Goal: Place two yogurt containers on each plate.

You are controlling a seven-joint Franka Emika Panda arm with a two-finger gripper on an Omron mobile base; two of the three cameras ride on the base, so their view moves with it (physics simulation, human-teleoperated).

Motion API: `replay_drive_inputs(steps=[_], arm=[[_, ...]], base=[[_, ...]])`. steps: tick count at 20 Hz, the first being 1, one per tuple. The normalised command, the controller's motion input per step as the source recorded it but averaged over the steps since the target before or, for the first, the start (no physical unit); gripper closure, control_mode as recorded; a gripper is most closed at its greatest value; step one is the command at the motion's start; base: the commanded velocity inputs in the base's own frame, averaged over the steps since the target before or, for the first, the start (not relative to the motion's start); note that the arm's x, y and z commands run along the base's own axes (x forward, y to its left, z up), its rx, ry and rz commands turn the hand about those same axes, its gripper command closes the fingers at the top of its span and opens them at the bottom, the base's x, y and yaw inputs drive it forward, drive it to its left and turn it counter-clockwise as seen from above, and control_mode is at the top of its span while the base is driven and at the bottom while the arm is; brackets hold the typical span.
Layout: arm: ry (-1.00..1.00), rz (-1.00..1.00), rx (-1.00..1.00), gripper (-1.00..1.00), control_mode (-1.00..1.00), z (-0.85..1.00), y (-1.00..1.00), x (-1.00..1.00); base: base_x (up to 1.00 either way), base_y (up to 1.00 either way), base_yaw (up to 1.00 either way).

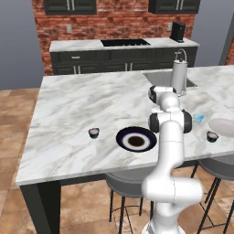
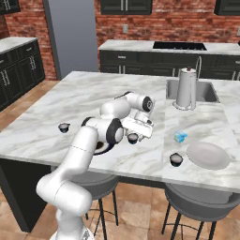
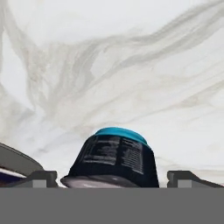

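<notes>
Tool [image 3: 112,177] spread, straddling dark cup [image 3: 114,157] on surface [image 3: 131,65]; cup to be centred before closing.

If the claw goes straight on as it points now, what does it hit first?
Probably the dark yogurt container on the counter, sitting between the open claw fingertips; past it lies marble counter. Depth is unclear.

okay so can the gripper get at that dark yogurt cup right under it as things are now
Probably yes. In the hand view the dark yogurt cup stands on bare marble counter between the open fingertips, with nothing crowding it. The right base view shows the gripper directly over the cup; the navy plate lies off to one side.
</notes>
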Motion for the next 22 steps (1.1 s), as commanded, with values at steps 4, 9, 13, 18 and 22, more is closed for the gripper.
replay_drive_inputs(steps=[4,9,13,18,22], arm=[[0.0,0.0,0.0,-1.0,-1.0,-0.14,0.0,0.0],[0.0,0.0,0.0,-1.0,-1.0,-0.08,0.04,0.0],[0.0,0.0,0.0,1.0,-1.0,-0.05,0.04,-0.01],[-0.11,-0.05,0.0,1.0,-1.0,0.06,0.08,-0.18],[-0.04,-0.05,-0.06,1.0,-1.0,0.37,0.25,-0.31]], base=[[0.0,0.0,0.0],[0.0,0.0,0.0],[0.0,0.0,0.0],[0.0,0.0,0.0],[0.0,0.0,0.0]])
